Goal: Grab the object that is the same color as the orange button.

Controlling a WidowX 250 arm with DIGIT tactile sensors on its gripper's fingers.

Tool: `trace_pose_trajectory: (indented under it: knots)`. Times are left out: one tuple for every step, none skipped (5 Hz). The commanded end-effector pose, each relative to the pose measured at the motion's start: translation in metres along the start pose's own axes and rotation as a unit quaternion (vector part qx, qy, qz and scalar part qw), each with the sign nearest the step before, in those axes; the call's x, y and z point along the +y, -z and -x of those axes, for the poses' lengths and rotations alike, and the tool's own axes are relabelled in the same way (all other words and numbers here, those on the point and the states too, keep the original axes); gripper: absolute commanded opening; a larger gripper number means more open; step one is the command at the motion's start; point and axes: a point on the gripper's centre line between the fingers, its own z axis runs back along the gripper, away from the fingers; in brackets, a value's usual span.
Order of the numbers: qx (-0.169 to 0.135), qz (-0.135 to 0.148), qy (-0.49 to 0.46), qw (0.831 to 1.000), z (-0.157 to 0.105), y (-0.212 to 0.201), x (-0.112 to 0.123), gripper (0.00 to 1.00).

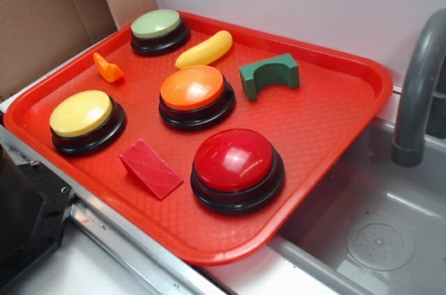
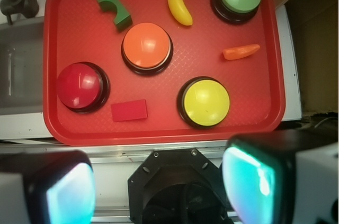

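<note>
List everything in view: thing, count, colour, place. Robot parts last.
Plastic tray: one, red, beside the sink.
Round push buttons on black bases: four; orange at the centre, red, yellow, green, all on the tray.
Small carrot-like plastic toy: one, orange, between the green and yellow buttons.
Banana toy: one, yellow, near the green button.
Arch block: one, green, on the tray.
Wedge block: one, red, between the yellow and red buttons.
Sink: one, grey, with a grey faucet.
Claw: one, open, above the tray's near edge, holding nothing.
</note>
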Motion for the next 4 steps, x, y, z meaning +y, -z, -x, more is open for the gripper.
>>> trace_pose_trajectory:
  knots:
    - [0.0,0.0,0.0,1.0,0.0,0.0,0.0,1.0]
    - [-0.045,-0.005,-0.083,0.995,-0.015,0.018,0.02,1.0]
    - [-0.032,-0.022,-0.181,0.983,-0.028,0.044,0.051,1.0]
    - [-0.023,-0.069,-0.297,0.952,-0.036,0.069,0.071,1.0]
